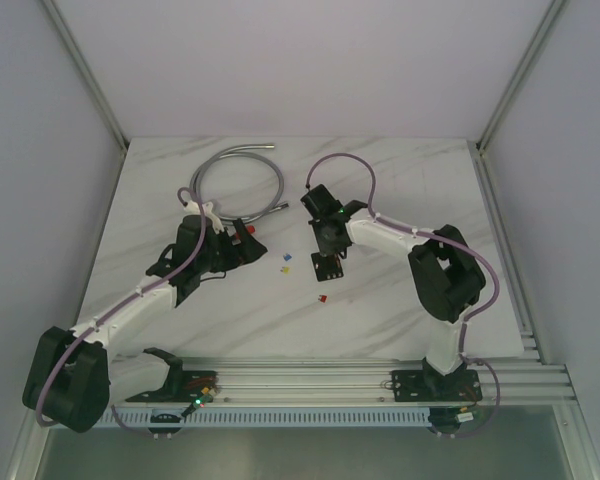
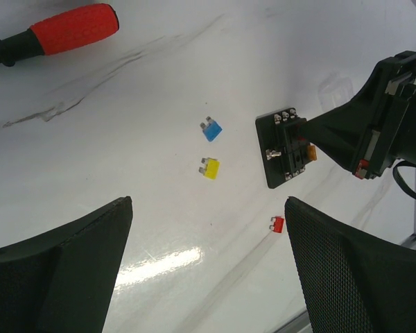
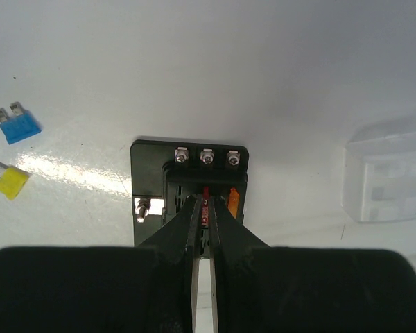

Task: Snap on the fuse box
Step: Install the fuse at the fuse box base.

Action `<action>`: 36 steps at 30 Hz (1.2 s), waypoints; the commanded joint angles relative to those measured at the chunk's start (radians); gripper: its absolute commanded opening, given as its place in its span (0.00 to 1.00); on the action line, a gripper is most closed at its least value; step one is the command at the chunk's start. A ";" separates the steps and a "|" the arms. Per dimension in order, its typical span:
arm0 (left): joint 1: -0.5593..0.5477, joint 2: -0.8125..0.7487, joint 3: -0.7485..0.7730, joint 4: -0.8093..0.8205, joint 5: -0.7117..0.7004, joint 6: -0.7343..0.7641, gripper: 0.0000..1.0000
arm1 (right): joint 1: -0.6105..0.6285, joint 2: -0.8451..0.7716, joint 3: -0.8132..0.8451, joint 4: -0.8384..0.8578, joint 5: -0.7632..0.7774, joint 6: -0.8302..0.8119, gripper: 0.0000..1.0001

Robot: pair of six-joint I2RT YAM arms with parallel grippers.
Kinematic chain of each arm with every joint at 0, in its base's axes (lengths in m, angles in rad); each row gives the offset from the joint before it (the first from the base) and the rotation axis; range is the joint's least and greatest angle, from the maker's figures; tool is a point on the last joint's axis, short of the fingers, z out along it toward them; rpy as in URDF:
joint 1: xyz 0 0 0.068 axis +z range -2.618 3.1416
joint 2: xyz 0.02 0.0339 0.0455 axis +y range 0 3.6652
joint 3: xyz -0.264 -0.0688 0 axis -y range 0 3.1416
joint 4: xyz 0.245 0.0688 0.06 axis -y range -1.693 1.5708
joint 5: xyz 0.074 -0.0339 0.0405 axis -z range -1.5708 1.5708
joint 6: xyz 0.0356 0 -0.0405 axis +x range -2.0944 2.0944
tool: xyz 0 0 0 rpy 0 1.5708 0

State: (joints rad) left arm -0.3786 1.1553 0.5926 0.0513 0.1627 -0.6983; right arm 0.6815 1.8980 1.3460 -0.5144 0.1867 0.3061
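Observation:
The black fuse box [image 3: 152, 173] lies flat on the white marble table, with three screws along its far edge and an orange fuse [image 3: 233, 201] seated in a slot. My right gripper [image 3: 206, 208] is down on the box, jaws nearly closed on a small red fuse [image 3: 206, 198] standing in the middle slot. The box also shows in the top view [image 1: 328, 270] and the left wrist view [image 2: 281, 166]. My left gripper [image 2: 208, 208] is open and empty, hovering over bare table left of the box. The clear square cover [image 3: 388, 170] lies to the right of the box.
Loose blue [image 2: 211, 130], yellow [image 2: 209, 168] and red [image 2: 277, 224] fuses lie between the grippers. A red-handled screwdriver [image 2: 73, 28] lies beyond the left gripper. A grey cable loop [image 1: 240, 180] lies at the back. A rail [image 1: 330, 385] runs along the near edge.

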 commanded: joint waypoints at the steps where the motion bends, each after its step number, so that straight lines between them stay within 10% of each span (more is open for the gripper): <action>1: 0.003 -0.004 0.030 -0.006 0.018 -0.002 1.00 | -0.005 0.056 -0.069 -0.048 0.002 0.011 0.00; 22: 0.003 -0.017 0.029 -0.010 0.019 -0.006 1.00 | -0.030 0.079 -0.143 -0.010 0.024 0.000 0.00; 29: -0.002 -0.058 0.023 -0.016 0.016 -0.015 1.00 | -0.022 -0.010 -0.028 -0.006 -0.030 -0.018 0.25; 36: -0.006 -0.074 0.023 -0.024 0.017 -0.019 1.00 | -0.018 -0.061 -0.025 -0.004 -0.034 -0.005 0.29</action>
State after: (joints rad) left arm -0.3798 1.0977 0.5991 0.0498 0.1654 -0.7132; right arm 0.6647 1.8763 1.3060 -0.4835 0.1596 0.3019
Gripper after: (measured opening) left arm 0.998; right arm 0.294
